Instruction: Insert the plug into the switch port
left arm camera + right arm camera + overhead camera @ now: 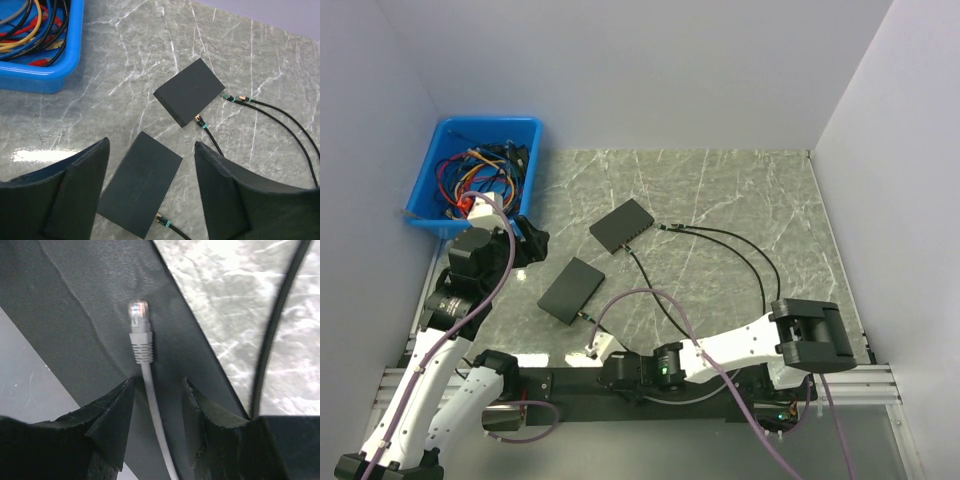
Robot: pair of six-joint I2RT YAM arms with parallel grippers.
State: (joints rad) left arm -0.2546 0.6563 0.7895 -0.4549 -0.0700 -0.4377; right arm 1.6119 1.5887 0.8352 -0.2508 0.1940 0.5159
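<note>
Two flat black switches lie on the marble table, the far one [624, 224] [190, 92] and the near one [571, 289] [138, 183]. Thin black cables [740, 245] are plugged into both. My left gripper [528, 242] [150, 172] hangs open above the near switch, which shows between its fingers. A grey plug [140, 335] [592, 351] on a pale cable lies on the dark base plate at the table's near edge. My right gripper [157, 390] [604, 363] is open, and the cable runs between its fingers without touching either pad.
A blue bin [490, 121] [50, 75] full of coloured cables sits at the back left. White walls close in the table on three sides. The black mounting rail [570, 382] runs along the near edge.
</note>
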